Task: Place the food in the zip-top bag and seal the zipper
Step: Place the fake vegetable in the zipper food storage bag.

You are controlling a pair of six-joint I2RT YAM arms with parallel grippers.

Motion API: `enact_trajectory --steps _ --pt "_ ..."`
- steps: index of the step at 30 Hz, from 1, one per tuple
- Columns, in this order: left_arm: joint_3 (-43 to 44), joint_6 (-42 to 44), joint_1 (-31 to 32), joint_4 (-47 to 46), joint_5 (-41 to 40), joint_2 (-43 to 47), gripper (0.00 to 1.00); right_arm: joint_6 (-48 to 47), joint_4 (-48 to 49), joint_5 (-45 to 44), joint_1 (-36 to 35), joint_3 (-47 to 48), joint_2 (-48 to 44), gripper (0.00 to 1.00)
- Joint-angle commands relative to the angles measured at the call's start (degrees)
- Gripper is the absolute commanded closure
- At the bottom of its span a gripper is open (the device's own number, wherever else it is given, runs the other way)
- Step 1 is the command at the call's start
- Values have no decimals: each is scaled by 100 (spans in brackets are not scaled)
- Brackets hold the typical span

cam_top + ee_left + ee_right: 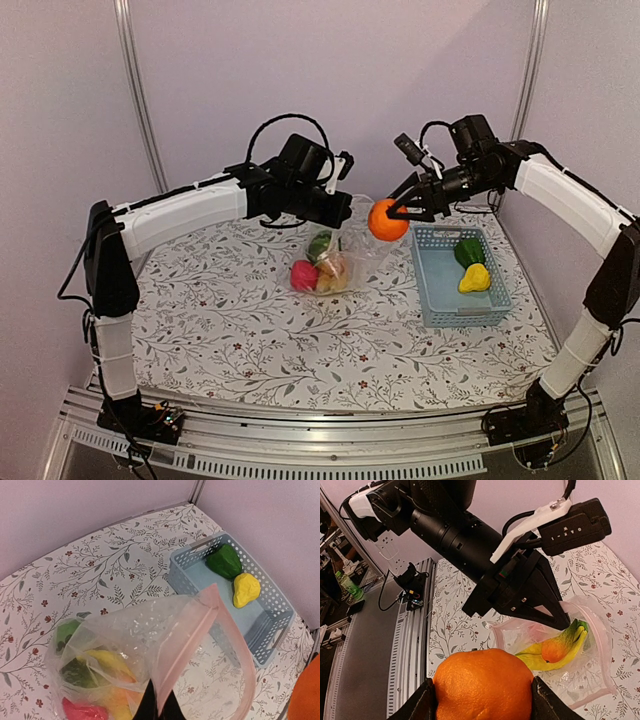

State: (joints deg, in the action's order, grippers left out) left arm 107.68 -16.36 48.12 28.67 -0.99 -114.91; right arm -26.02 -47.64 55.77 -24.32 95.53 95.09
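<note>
Pinches the zip-top bag (345,262) by its pinkish zipper (182,640) edge with the left gripper (157,707), jaws closed on the film. Lifts one lip this way so that the mouth gapes toward the right side, apparently to offer an opening for the next piece. Holds an orange fruit (387,220) in the right gripper (482,702), fingers (420,705) clamped on either flank. Keeps it in the air just beside the raised mouth and above the table (250,340), not yet inside. Shows a red-pink piece (303,275), a green piece (320,245) and yellow bananas (555,657) through the clear film, all slumped at the bottom where the bag rests on the table. Leaves two pieces in the light-blue basket (425,290): a green toy (467,251) and a yellow toy (475,278), touching one another. Calls for lowering the orange fruit through the mouth without brushing the held lip. Risks folding the soft rim shut. Leaves the zipper unsealed.
</note>
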Motion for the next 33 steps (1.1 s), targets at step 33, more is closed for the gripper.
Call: enact_trajectory --steps 33 --pt "-561 495 -245 76 -832 918 100 482 823 -1277 561 -638 -710 24"
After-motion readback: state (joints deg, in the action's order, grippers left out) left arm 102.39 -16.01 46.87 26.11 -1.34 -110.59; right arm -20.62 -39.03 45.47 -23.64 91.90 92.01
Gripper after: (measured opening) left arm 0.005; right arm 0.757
